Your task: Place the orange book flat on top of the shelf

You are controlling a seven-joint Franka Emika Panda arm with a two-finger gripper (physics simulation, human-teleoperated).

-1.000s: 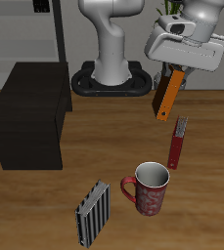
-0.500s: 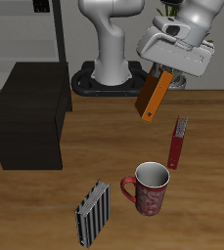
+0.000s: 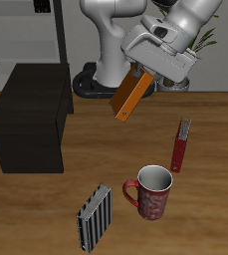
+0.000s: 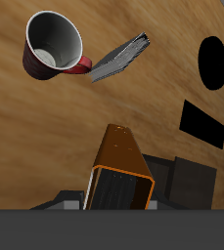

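Observation:
The orange book (image 3: 130,97) hangs tilted in the air, held at its upper end by my gripper (image 3: 142,76), which is shut on it. It is well above the table, in front of the robot base and well to the right of the dark shelf (image 3: 30,116). In the wrist view the orange book (image 4: 119,168) points away from the gripper, its dark page edges showing. The shelf's flat top is bare, and it stands apart from the book, toward the table's side.
A dark red book (image 3: 180,145) stands on edge on the table. A red mug (image 3: 152,191) stands near the front edge, with a grey-striped book (image 3: 95,217) beside it; both show in the wrist view (image 4: 54,44) (image 4: 120,58). A grey open-frame shelving unit (image 3: 31,35) stands at the back.
My gripper has carried the orange book across the table toward the dark shelf and tilted it further. The other objects have not moved.

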